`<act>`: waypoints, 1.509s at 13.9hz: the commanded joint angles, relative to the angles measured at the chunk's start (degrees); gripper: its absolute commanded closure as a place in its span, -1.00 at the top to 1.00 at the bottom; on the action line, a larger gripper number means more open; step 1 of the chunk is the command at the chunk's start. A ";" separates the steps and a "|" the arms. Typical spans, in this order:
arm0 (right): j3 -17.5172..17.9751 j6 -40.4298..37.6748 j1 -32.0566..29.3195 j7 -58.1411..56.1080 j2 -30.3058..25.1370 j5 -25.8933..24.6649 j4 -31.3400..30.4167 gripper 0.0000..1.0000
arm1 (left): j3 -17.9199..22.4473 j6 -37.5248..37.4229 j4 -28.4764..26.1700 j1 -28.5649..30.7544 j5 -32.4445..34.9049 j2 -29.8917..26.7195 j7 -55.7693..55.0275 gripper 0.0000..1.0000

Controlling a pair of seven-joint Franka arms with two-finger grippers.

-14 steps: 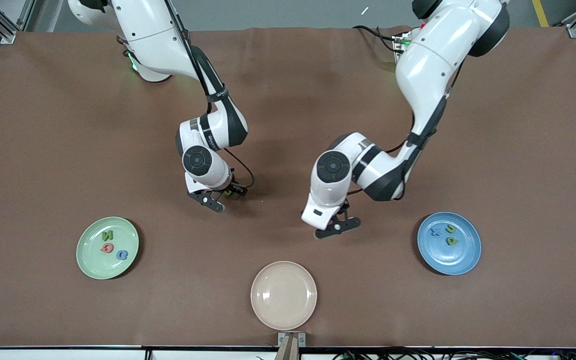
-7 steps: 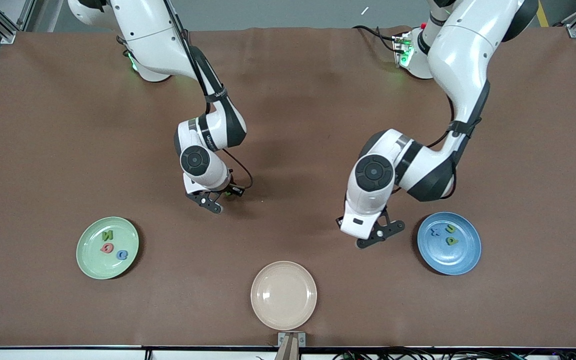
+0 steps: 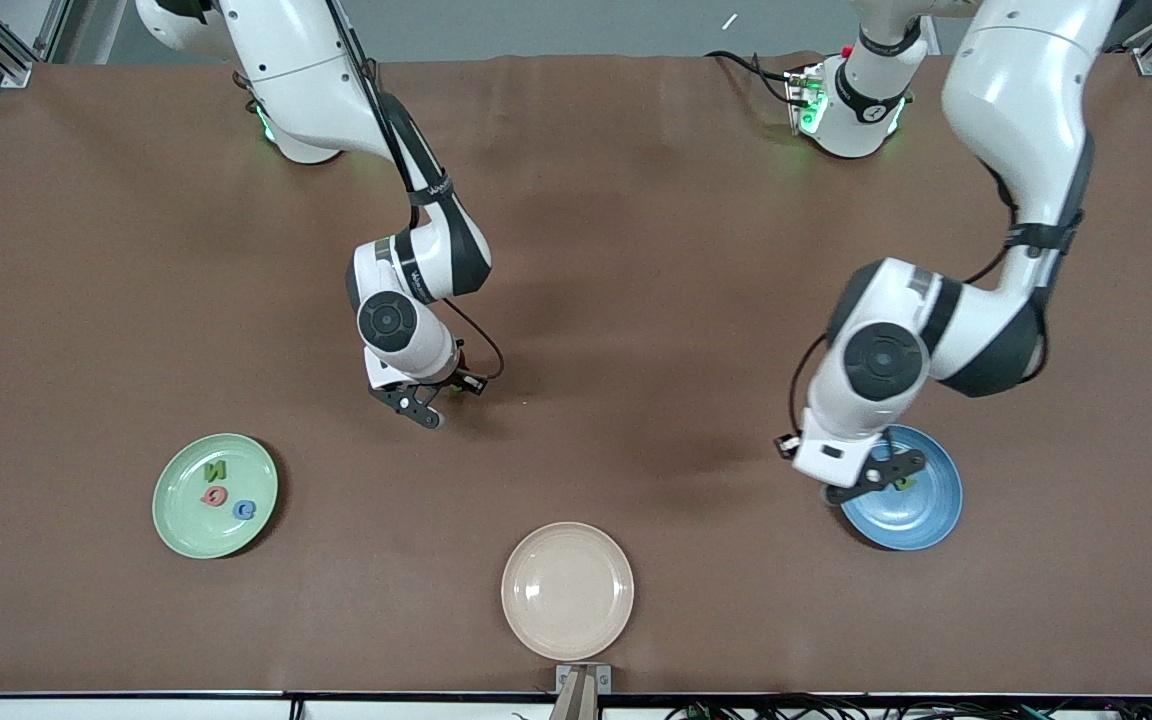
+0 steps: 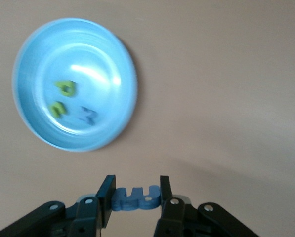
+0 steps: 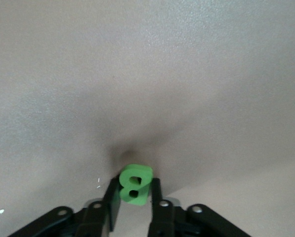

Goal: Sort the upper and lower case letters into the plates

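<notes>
My left gripper (image 3: 871, 478) hangs over the rim of the blue plate (image 3: 921, 520), shut on a small blue letter (image 4: 136, 197). The left wrist view shows the blue plate (image 4: 93, 49) holding two green letters (image 4: 66, 88) and a blue x (image 4: 89, 115). My right gripper (image 3: 426, 402) is down at the table near the middle, its fingers closed against a green B (image 5: 134, 183). The pale green plate (image 3: 181, 525), toward the right arm's end, holds a green M (image 3: 215, 469), a red Q (image 3: 213, 494) and a blue G (image 3: 245, 510).
A cream-beige plate (image 3: 567, 590) with nothing in it sits near the front edge at the middle. A brown mat covers the whole table. Cables lie by the left arm's base (image 3: 851, 100).
The left arm has swung from the table's middle toward its own end, carrying the blue letter to the blue plate's rim. The right gripper has closed on the green B, almost in place.
</notes>
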 commanded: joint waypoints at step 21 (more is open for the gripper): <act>-8.93 -3.90 -21.11 -40.55 3.25 -22.36 14.78 0.60 | -1.31 -13.06 5.87 16.94 -7.65 -15.87 22.19 1.00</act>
